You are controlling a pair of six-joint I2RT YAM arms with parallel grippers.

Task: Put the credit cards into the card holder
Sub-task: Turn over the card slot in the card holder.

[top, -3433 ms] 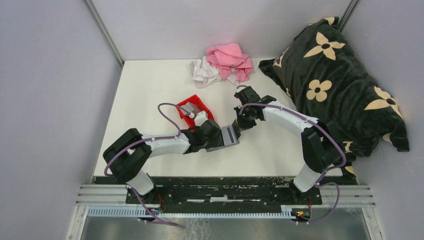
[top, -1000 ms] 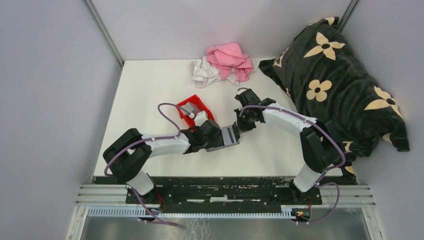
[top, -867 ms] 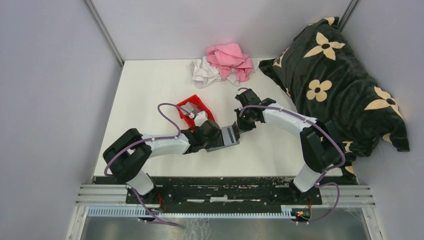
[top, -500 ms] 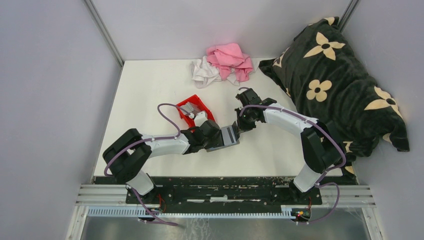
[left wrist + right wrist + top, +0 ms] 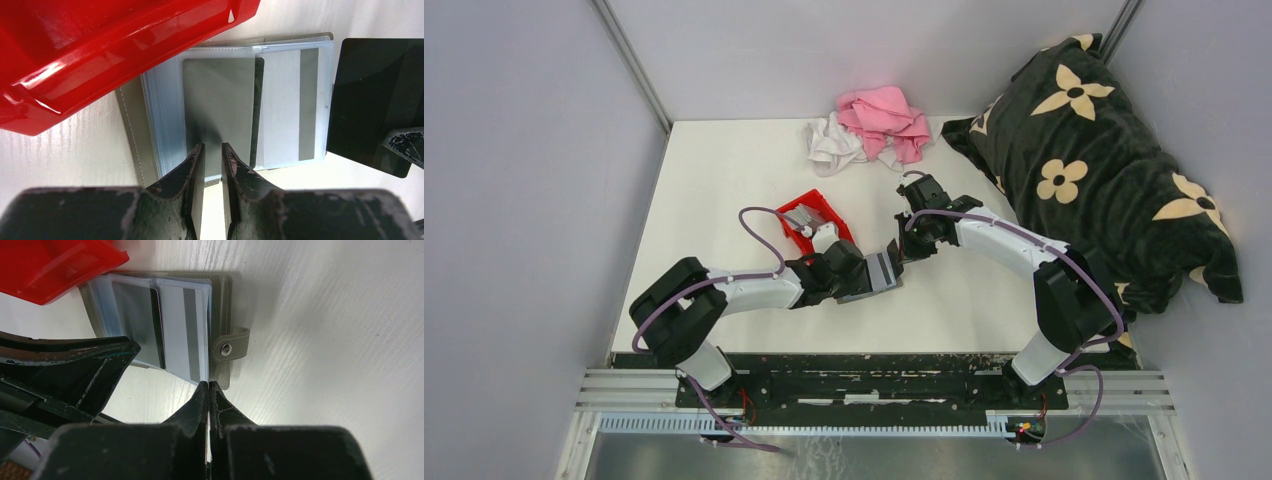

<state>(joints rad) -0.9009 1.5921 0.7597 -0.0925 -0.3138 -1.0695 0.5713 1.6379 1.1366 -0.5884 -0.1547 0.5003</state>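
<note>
The card holder (image 5: 220, 300) lies open on the tabletop (image 5: 325, 340), partly under the red bin (image 5: 100, 60). One grey credit card (image 5: 220, 100) sits in a clear sleeve (no print is readable on it), and beside it is a white card (image 5: 280, 105) with a grey stripe. The left claw (image 5: 213, 150) is almost closed over the grey card's near edge; I cannot tell if it grips. The right claw (image 5: 208, 387) is closed, pinching a dark card.

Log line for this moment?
step: insertion | left gripper: nearly shut, tips at near edge of credit card on open card holder | right gripper: shut at holder's snap-side edge | grasp contents: dark card in right, left unclear
</note>
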